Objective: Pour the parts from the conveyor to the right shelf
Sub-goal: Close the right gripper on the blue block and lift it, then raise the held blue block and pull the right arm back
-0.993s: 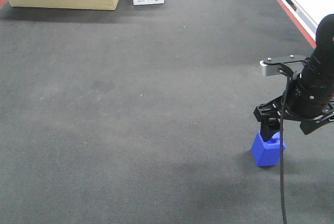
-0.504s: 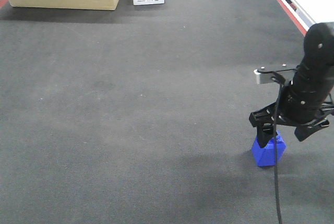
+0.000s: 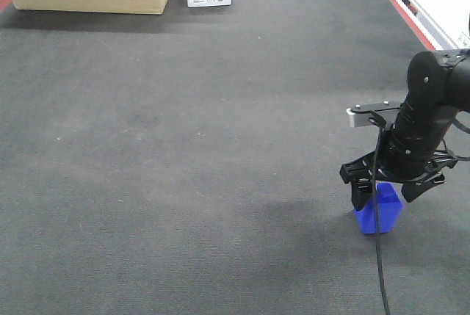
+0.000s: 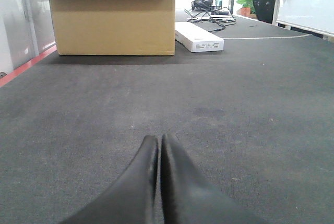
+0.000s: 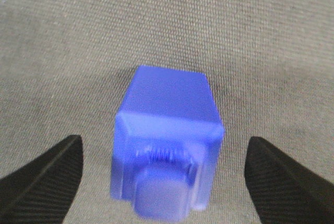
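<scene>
right gripper (image 3: pixel 384 192) spread wide, having shifted left and lowered around blue part (image 3: pixel 379 210) | part sitting on dark belt (image 3: pixel 183 146), near right | grasp pending | left gripper (image 4: pixel 158 153) closed, idling

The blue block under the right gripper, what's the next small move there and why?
Probably ease the right gripper a little lower, then close. In the right wrist view its fingers stand wide open on either side of the blue block, not touching it, with the block roughly centered between them. The front view shows the gripper just above the block on the dark carpet.
</scene>
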`<state>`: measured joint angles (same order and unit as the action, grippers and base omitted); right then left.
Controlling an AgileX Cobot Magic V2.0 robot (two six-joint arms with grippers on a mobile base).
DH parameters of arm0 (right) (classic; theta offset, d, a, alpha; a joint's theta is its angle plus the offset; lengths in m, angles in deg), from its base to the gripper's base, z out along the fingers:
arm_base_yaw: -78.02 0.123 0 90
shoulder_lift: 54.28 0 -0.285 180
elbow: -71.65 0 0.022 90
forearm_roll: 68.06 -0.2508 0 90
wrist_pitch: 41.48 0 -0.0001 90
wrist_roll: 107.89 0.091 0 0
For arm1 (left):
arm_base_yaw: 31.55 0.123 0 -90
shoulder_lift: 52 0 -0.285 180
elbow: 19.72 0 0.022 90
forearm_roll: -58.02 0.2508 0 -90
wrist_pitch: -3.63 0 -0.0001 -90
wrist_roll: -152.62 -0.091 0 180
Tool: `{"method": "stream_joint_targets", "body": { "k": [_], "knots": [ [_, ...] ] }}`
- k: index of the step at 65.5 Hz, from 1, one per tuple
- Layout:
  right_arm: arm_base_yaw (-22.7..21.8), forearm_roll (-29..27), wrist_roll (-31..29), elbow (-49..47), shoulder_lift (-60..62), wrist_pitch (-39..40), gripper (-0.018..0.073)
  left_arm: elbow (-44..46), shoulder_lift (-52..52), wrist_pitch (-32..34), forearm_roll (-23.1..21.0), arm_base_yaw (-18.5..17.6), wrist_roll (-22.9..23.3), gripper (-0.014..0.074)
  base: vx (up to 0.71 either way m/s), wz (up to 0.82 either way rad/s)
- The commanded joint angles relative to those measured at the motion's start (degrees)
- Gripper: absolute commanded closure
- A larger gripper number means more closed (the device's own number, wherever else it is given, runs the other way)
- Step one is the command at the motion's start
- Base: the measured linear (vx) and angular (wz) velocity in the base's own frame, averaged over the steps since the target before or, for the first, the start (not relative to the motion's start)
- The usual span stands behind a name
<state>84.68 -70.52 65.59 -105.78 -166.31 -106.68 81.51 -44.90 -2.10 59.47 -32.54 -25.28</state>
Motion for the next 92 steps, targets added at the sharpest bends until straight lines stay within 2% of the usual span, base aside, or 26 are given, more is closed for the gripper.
{"method": "stream_joint_targets", "body": {
  "k": [1, 9, 24, 32, 45, 58, 84, 92],
  "knots": [
    [-0.1, 0.4, -0.7, -1.3, 2.1, 1.1, -0.0034, 1.5, -0.7, 4.5, -0.4, 0.2, 0.5, 0.0603, 0.00, 0.00],
    [-0.1, 1.1, -0.7, -1.3, 2.1, 2.6, -0.0008, 1.5, -0.7, 4.5, -0.4, 0.2, 0.5, 0.0603, 0.00, 0.00],
    [-0.1, 1.2, -0.6, -1.3, 2.1, 3.0, 0.0141, 1.5, -0.7, 4.5, -0.4, 0.2, 0.5, 0.0603, 0.00, 0.00],
    [-0.1, 1.2, -0.6, -1.3, 2.1, 2.4, 0.0267, 1.5, -0.7, 4.5, -0.4, 0.2, 0.5, 0.0603, 0.00, 0.00],
    [-0.1, 1.2, -0.6, -1.3, 2.1, 0.8, 0.0575, 1.5, -0.7, 4.5, -0.4, 0.2, 0.5, 0.0603, 0.00, 0.00],
    [-0.1, 1.2, -0.6, -1.5, 3.7, -0.7, 0.0568, 1.5, -0.7, 4.5, -0.4, 0.2, 0.5, 0.0603, 0.00, 0.00],
    [-0.1, 1.3, -1.3, -1.5, 14.5, -8.6, 0.0565, 1.5, -0.7, 4.5, -0.4, 0.2, 0.5, 0.0603, 0.00, 0.00],
    [-0.1, 1.3, -0.4, -1.5, 18.3, -8.6, 0.0565, 1.5, -0.7, 4.5, -0.4, 0.2, 0.5, 0.0603, 0.00, 0.00]
  ]
}}
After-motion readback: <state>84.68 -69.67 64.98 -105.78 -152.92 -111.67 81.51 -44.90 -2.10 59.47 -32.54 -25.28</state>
